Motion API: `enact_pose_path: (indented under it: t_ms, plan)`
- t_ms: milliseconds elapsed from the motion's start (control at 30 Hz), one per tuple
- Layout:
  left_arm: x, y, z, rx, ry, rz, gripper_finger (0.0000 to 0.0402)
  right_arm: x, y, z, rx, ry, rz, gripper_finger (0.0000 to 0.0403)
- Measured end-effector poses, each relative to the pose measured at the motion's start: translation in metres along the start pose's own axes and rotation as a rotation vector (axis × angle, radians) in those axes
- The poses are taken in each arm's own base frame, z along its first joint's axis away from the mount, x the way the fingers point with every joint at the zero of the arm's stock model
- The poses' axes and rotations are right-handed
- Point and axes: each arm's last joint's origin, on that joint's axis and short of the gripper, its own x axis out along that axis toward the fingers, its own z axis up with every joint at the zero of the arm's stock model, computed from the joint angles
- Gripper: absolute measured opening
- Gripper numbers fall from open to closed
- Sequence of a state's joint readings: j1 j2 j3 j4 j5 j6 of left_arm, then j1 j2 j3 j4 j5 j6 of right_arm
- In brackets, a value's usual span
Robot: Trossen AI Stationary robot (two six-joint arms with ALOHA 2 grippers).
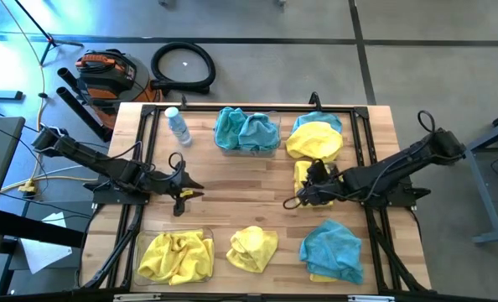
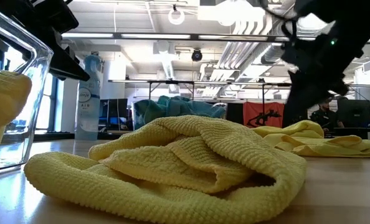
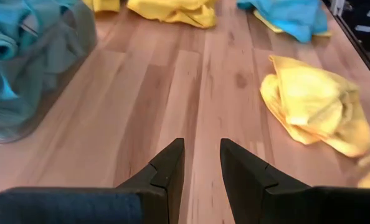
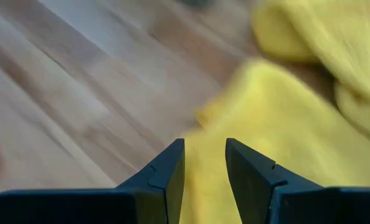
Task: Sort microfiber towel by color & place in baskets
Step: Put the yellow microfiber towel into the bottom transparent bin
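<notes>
Two dark arms, both reaching inward toward the middle of the high view.

Left arm: entering from the left edge of the high view, lying low and stretched toward centre; left gripper [image 1: 184, 186] sitting left of centre, its fingers [image 3: 166, 171] standing a narrow gap apart with nothing between them, pointing forward and slightly down. Right arm: coming in from the right edge, elbow raised at upper right, angling down toward centre; right gripper [image 1: 303, 195] sitting right of centre, its fingers [image 4: 166, 168] parted by a narrow gap, tips tilted downward.
</notes>
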State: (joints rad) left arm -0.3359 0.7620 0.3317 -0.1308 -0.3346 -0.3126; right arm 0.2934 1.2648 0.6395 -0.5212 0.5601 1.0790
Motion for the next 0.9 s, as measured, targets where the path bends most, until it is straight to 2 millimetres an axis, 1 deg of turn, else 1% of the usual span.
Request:
enact_pose_path:
  t_ms: [133, 267, 367, 567, 733, 900]
  plan:
    - [0.000, 0.000, 0.000, -0.007, 0.005, -0.004, 0.0092, 0.004, -0.013, -0.001, 0.048, 0.123, -0.079, 0.0118]
    - [0.000, 0.000, 0.000, -0.008, 0.005, -0.004, 0.0092, 0.007, -0.023, 0.004, 0.026, 0.110, -0.167, 0.0126]
    - [0.000, 0.000, 0.000, -0.009, 0.005, -0.004, 0.0092, 0.012, -0.033, 0.013, 0.035, 0.070, -0.251, 0.0134]
    - [0.000, 0.000, 0.000, -0.034, 0.005, -0.007, 0.0092, 0.027, -0.059, 0.036, 0.090, 0.089, -0.363, 0.0163]
    - [0.000, 0.000, 0.000, -0.034, 0.006, -0.006, 0.0092, 0.036, -0.082, 0.052, 0.202, 0.088, -0.447, 0.0197]
    - [0.000, 0.000, 0.000, -0.034, 0.006, -0.006, 0.0092, 0.041, -0.101, 0.063, 0.295, 0.080, -0.510, 0.0216]
